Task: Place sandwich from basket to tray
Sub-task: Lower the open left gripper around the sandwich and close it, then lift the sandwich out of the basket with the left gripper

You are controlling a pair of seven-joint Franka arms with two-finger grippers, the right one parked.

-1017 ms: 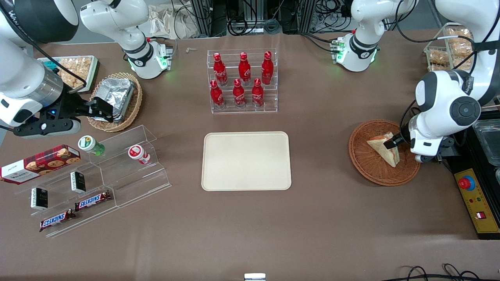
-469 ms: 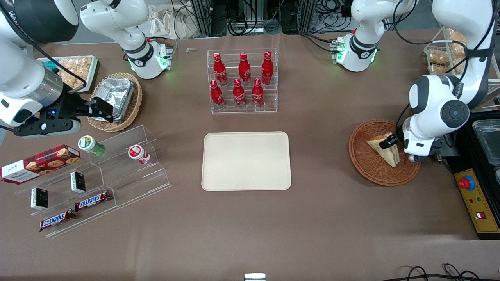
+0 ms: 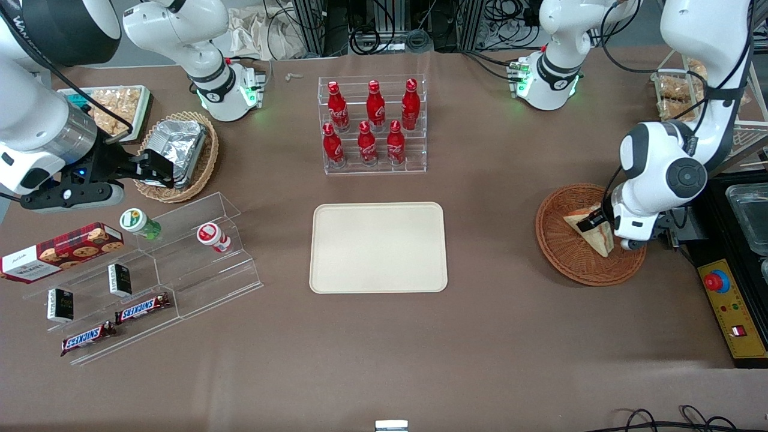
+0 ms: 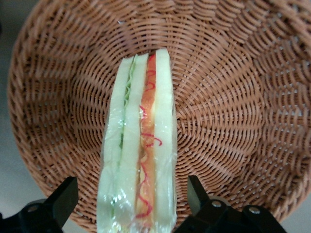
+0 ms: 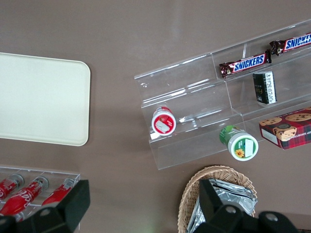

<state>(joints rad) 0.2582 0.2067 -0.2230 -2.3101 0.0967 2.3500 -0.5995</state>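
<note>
The sandwich [image 3: 600, 240], a clear-wrapped white wedge with red-orange and green filling, lies in the reddish-brown wicker basket [image 3: 570, 259] toward the working arm's end of the table. My left gripper [image 3: 596, 222] is still above the basket, over the sandwich. In the left wrist view the sandwich [image 4: 141, 160] stands between the two black fingers [image 4: 64, 200] of the gripper [image 4: 131, 204]. They are open, with a gap on each side, and the basket weave [image 4: 228, 111] surrounds them. The cream tray [image 3: 378, 247] lies bare at the table's middle.
A clear rack of red bottles [image 3: 373, 123] stands farther from the front camera than the tray. Stepped clear racks with snacks [image 3: 144, 270] and a tan basket with a foil container [image 3: 180, 153] lie toward the parked arm's end. A control box [image 3: 732, 312] sits beside the basket.
The left arm's wrist has shifted a little toward the tray, carrying the gripper slightly along the sandwich. The sandwich and basket have not moved.
</note>
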